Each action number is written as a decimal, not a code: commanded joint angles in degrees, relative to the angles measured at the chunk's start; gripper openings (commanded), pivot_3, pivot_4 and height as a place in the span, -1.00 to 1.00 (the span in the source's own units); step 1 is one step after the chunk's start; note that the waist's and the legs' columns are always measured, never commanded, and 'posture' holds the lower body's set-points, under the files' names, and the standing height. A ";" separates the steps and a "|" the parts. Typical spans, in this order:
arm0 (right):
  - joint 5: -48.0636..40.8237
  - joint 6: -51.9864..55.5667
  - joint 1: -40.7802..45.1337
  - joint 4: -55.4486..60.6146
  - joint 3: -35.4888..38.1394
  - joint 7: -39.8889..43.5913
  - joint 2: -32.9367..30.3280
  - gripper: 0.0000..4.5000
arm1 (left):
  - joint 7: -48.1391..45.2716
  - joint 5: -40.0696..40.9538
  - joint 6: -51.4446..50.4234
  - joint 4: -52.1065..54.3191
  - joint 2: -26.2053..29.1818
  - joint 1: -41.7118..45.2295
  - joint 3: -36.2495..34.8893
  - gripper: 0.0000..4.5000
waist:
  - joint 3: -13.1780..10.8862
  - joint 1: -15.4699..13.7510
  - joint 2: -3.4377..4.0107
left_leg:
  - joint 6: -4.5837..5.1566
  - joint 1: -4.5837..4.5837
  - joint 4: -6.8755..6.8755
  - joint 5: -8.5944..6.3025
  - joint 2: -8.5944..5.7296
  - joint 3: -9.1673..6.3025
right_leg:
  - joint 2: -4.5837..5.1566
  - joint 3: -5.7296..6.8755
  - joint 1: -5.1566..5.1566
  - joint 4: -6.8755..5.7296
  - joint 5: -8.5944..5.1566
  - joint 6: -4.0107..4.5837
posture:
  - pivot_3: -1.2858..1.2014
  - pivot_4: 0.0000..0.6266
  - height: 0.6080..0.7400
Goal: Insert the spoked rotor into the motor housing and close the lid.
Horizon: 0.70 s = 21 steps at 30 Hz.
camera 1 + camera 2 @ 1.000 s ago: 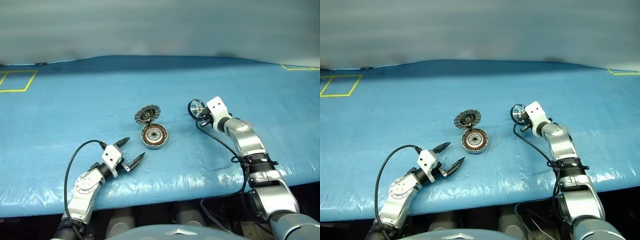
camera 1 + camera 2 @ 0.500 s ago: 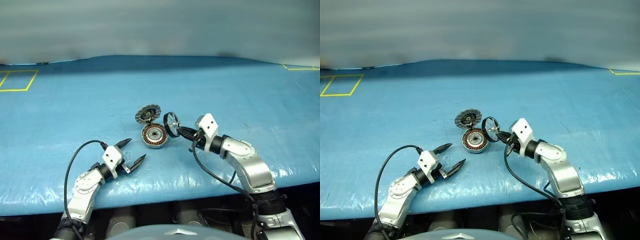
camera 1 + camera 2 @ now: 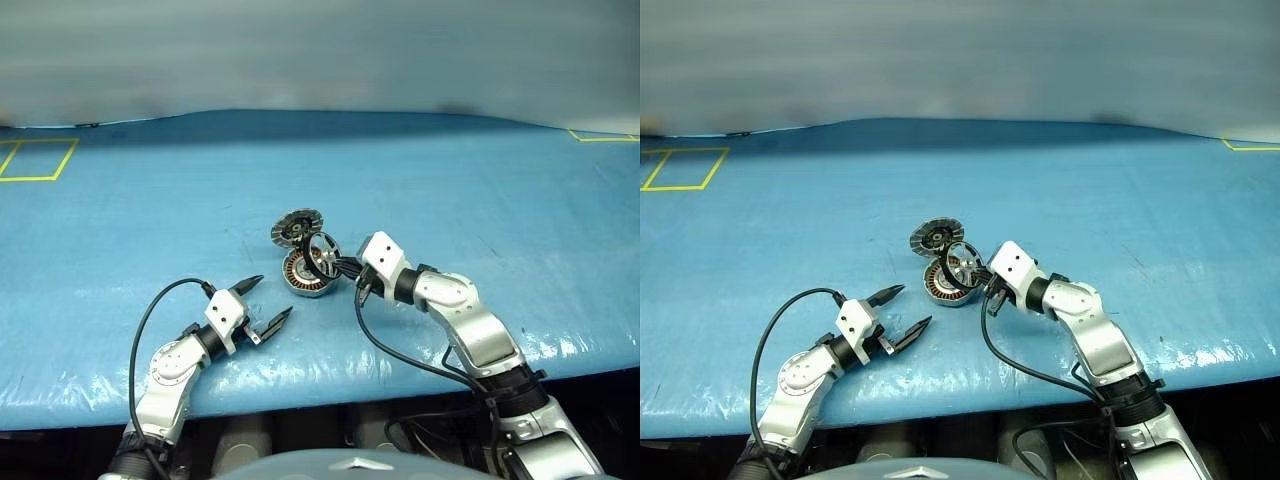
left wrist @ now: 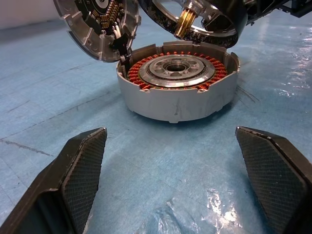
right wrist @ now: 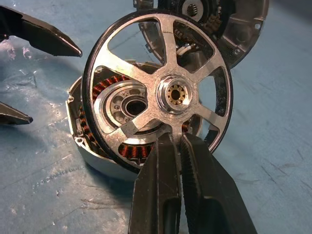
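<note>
Fingers of the left gripper (image 3: 262, 305), black and pointed, spread wide with nothing between them, low over the near edge of the blue plastic-covered table (image 3: 120, 230). They aim at the motor housing (image 4: 178, 87), a shallow round silver metal cup with a ring of copper-brown windings and a dark centre, which sits on the table just beyond them and apart from them.

Right gripper (image 5: 179, 146) comes in from the housing's right side, its two black fingers pinched tight on a spoke of the spoked rotor (image 5: 158, 92), a flat round wheel with dark rim, shiny silver spokes and a hub with a brass-coloured bore. Rotor held on edge, tilted, clear of the cup: in the left wrist view it hangs above the housing's far rim, not seated. In the right wrist view the windings show through the gaps between spokes.

Lid (image 3: 297, 227), a round silver disc with radially ribbed rim and dark centre, stands open at the housing's far edge, joined there, tilted up and away from the cup. Yellow tape outline (image 3: 35, 162) at the table's far left corner.
</note>
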<state>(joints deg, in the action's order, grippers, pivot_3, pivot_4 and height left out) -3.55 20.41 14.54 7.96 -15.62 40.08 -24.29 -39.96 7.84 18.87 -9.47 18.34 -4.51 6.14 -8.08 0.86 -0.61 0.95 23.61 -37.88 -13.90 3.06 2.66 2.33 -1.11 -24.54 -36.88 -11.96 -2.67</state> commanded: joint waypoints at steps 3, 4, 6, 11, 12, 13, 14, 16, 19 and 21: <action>1.29 -2.55 1.24 1.23 -1.06 0.11 0.28 -0.98 | 0.36 -0.03 0.29 -0.34 0.13 -0.30 -0.19 1.00 | 0.00 -0.02 0.00 | 0.00 0.01 0.00 0.00 -0.01 0.00 | 0.00 0.00 0.00 0.00 0.00 0.00 | 0.03 -0.52 1.00; 1.77 -2.81 1.39 1.38 -1.11 -0.09 0.08 -0.98 | 0.38 -0.03 0.32 -0.38 0.15 -0.28 -0.23 1.00 | 0.00 -0.02 0.00 | 0.00 0.01 0.00 0.00 0.00 0.00 | 0.00 0.00 0.00 0.01 0.00 0.00 | 0.03 -0.52 1.00; 2.53 -3.17 1.64 1.64 -1.13 -0.39 -0.24 -0.98 | 0.39 -0.04 0.35 -0.43 0.17 -0.25 -0.27 1.00 | 0.00 -0.02 0.00 | 0.00 0.01 0.00 0.00 0.00 0.00 | 0.00 0.00 0.00 0.01 0.00 0.00 | 0.03 -0.52 1.00; 3.65 -3.58 2.31 2.90 -0.85 -0.34 -0.85 -0.98 | 0.31 0.01 0.36 -0.55 0.21 -0.21 -0.23 1.00 | 0.00 -0.02 0.00 | 0.00 0.00 0.00 0.00 0.00 0.00 | 0.00 0.00 0.01 0.00 0.00 0.00 | 0.03 -0.52 1.00; 3.63 -3.49 2.44 3.23 -0.91 -0.25 -0.83 -0.98 | 0.27 0.03 0.37 -0.60 0.20 -0.20 -0.21 1.00 | 0.00 -0.02 0.00 | 0.00 0.00 0.00 0.00 0.00 0.00 | 0.00 0.00 0.01 0.01 0.00 0.00 | 0.03 -0.52 1.00; 3.65 -3.41 2.53 3.45 -1.09 -0.12 -0.77 -0.98 | 0.26 0.00 0.43 -0.70 0.18 -0.18 -0.19 1.00 | 0.00 -0.02 0.00 | 0.00 0.00 0.00 0.00 0.00 0.00 | 0.00 0.00 0.00 0.00 0.00 0.00 | 0.03 -0.52 1.00; 3.83 -3.41 2.71 3.50 -1.46 0.09 -0.76 -0.98 | 0.24 0.03 0.41 -0.79 0.14 -0.09 -0.18 1.00 | 0.00 -0.03 0.00 | 0.00 0.00 0.00 0.00 0.00 0.00 | 0.00 0.00 0.00 0.00 0.00 0.00 | 0.03 -0.52 1.00; 4.19 -3.45 2.84 3.44 -2.04 0.29 -0.59 -0.98 | 0.25 0.01 0.45 -0.93 0.07 0.01 -0.15 1.00 | 0.00 -0.01 0.00 | 0.00 0.00 0.00 0.00 0.00 0.00 | -0.01 0.00 0.00 0.00 0.00 0.00 | 0.03 -0.52 1.00; 4.63 -3.63 2.96 3.31 -2.81 0.46 -0.31 -0.98 | 0.29 0.01 0.51 -1.07 0.00 0.01 -0.14 1.00 | 0.00 -0.03 0.00 | 0.00 0.00 -0.01 0.00 0.00 0.00 | -0.01 0.00 0.01 0.00 0.00 0.00 | 0.03 -0.52 1.00; 5.07 -3.66 3.10 3.44 -3.19 0.42 -0.26 -0.98 | 0.36 -0.02 0.51 -0.98 -0.05 -0.10 -0.11 1.00 | 0.00 -0.04 0.00 | 0.00 0.00 -0.01 0.00 0.00 0.00 | -0.01 0.00 0.01 0.00 0.00 0.00 | 0.03 -0.52 1.00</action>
<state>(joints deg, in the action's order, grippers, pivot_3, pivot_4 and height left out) 1.66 18.39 16.56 8.82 -18.82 40.27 -24.89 -39.87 7.86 19.04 -9.74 18.25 -4.43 6.15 -8.08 0.82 -0.61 0.95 23.61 -37.89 -13.90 3.06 2.66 2.33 -1.11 -24.53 -36.88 -11.96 -2.67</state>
